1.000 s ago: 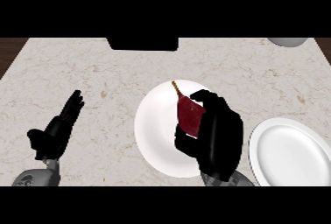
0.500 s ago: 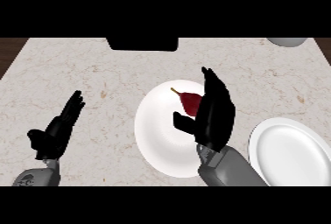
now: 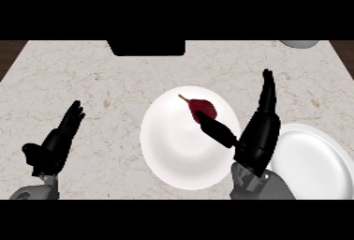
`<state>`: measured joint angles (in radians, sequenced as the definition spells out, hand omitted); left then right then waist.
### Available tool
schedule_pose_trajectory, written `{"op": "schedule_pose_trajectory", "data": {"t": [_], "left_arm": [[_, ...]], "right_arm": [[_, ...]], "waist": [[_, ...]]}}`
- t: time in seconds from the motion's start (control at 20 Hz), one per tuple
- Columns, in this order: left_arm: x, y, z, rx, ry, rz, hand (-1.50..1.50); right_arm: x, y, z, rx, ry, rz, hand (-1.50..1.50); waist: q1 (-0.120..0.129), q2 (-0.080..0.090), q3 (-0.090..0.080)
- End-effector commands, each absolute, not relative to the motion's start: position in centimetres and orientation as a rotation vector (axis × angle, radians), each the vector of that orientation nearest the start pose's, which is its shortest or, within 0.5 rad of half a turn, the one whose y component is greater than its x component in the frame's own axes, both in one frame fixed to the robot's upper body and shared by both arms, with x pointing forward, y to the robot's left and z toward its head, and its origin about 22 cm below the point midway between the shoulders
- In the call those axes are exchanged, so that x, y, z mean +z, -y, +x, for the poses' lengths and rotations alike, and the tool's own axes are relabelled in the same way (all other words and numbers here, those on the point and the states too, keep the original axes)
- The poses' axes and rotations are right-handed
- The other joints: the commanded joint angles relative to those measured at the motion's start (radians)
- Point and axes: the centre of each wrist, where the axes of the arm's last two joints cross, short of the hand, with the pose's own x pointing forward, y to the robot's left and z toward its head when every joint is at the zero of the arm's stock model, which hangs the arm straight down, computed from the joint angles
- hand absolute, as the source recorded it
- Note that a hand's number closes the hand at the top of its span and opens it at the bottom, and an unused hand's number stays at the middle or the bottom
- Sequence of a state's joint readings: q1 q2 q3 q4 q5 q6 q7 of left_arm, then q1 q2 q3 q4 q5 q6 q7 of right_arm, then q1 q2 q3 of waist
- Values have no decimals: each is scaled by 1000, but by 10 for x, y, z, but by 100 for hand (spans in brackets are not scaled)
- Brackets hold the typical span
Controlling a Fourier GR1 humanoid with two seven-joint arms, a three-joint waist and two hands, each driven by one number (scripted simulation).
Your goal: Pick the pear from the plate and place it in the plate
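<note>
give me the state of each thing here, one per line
pear: lying on the middle plate, stem toward the upper left, not held
middle plate: flat on the counter, holds the pear
right plate: flat on the counter, nothing on it, partly hidden by the right arm
right hand: open, fingers straight, thumb tip at the pear
left hand: open, resting at the left
</note>
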<state>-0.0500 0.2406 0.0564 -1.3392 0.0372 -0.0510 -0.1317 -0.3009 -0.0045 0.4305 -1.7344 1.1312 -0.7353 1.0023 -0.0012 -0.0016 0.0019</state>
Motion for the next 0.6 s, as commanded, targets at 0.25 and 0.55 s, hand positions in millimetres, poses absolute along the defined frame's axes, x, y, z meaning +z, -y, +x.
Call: {"op": "schedule_pose_trajectory", "data": {"t": [0.25, 0.55], "left_arm": [[-31, -308, 241, -133, 1494, 170, 0], [-26, -301, 241, -117, 1509, 152, 0]], "right_arm": [[87, 162, 159, -379, 1584, -781, -150], [63, 190, 111, -282, 1614, -791, -150]], "waist": [[-18, -2, 0], [-9, -3, 1]]}}
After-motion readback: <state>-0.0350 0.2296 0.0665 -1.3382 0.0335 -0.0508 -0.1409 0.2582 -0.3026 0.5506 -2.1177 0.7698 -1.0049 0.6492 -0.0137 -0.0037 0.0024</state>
